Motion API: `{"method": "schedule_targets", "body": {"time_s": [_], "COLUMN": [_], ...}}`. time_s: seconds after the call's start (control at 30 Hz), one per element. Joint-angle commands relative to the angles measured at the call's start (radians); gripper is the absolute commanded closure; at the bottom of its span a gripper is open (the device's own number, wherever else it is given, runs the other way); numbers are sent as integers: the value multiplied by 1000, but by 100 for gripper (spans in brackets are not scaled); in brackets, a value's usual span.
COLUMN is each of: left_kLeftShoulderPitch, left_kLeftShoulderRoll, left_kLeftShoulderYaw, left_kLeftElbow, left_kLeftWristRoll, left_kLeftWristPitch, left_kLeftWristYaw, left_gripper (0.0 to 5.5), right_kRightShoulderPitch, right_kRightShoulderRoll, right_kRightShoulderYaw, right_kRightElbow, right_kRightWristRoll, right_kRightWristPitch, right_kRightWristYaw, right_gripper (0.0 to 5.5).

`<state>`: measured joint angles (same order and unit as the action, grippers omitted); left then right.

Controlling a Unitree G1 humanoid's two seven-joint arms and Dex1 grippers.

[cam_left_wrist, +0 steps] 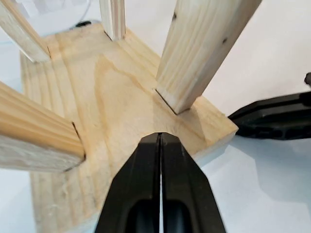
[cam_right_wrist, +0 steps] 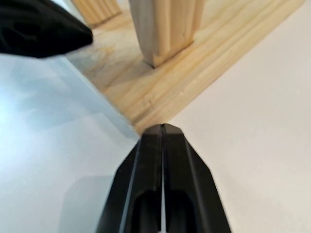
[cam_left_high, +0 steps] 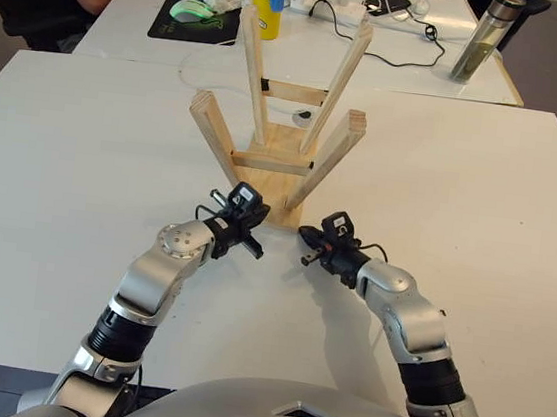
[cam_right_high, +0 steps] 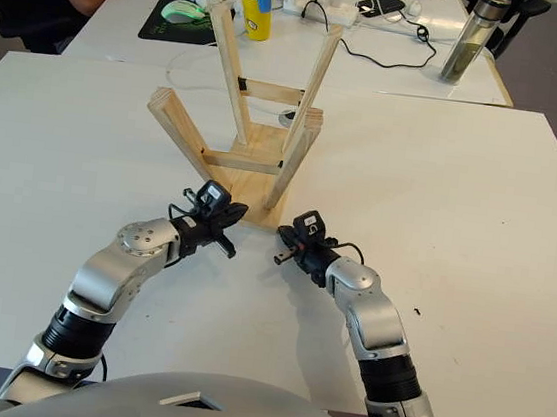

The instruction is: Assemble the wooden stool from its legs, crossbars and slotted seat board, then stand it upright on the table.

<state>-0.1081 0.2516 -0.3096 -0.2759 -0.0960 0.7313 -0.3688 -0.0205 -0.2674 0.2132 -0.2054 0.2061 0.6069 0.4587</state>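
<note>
You have the stool (cam_left_high: 275, 148) upside down, just above the centre of the head views. Its seat board (cam_left_high: 273, 190) lies flat on the white table (cam_left_high: 479, 211), and four legs (cam_left_high: 253, 65) splay up and outward from it. It is all pale, bare wood with a clear lengthwise grain. Two flat crossbars (cam_left_high: 297, 93) tie the legs, one between the far pair and one between the near pair.

Your left gripper (cam_left_wrist: 160, 138) sits at the board's near edge, just below the middle of the frame. Its two smooth black fingers are pressed together along one thin seam, with nothing between them. Your right gripper (cam_right_wrist: 163, 128) is just to its right, pointing at the board's near corner, fingers likewise flat against each other and holding nothing. Whether either tip touches the wood, you cannot tell.

The head views give you the whole shape. The left wrist view adds the joints: square-cut legs seated in slots in the board, small dark flecks on the nearest one, and the right gripper's black tip beside the corner at the right edge. The right wrist view adds the board's edge with its fine parallel lines, a leg with rounded ridges, and the glossy table catching the light.

Along the top of the head views, on another table, stand a yellow bottle (cam_left_high: 272, 1) and a metal flask (cam_left_high: 484, 36).
</note>
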Motion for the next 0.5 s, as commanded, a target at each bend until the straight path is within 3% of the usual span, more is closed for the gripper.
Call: {"method": "schedule_targets", "body": {"time_s": [0.03,0.17,0.27,0.37,0.5], "left_kLeftShoulderPitch": [26,61,65,68,64], "left_kLeftShoulderRoll": [2,2,7,2,-13], "left_kLeftShoulderYaw": [-8,11,7,9,12], "left_kLeftElbow": [38,27,24,15,21], "left_kLeftWristRoll": [14,5,2,-3,-11], "left_kLeftWristPitch": [61,79,84,94,94], "left_kLeftWristYaw": [20,35,27,29,36], "left_gripper": [547,547,547,547,547], "right_kRightShoulderPitch": [-41,-266,-533,-734,-810], "right_kRightShoulderRoll": [-91,-84,-29,-15,17], "right_kRightShoulderYaw": [-163,-450,-580,-596,-575], "right_kRightElbow": [-71,-131,-180,-168,-173], "right_kRightWristRoll": [110,430,686,724,772], "right_kRightWristPitch": [65,75,47,7,-15], "right_kRightWristYaw": [73,102,-13,-122,-203], "right_gripper": [550,550,550,550,550]}}
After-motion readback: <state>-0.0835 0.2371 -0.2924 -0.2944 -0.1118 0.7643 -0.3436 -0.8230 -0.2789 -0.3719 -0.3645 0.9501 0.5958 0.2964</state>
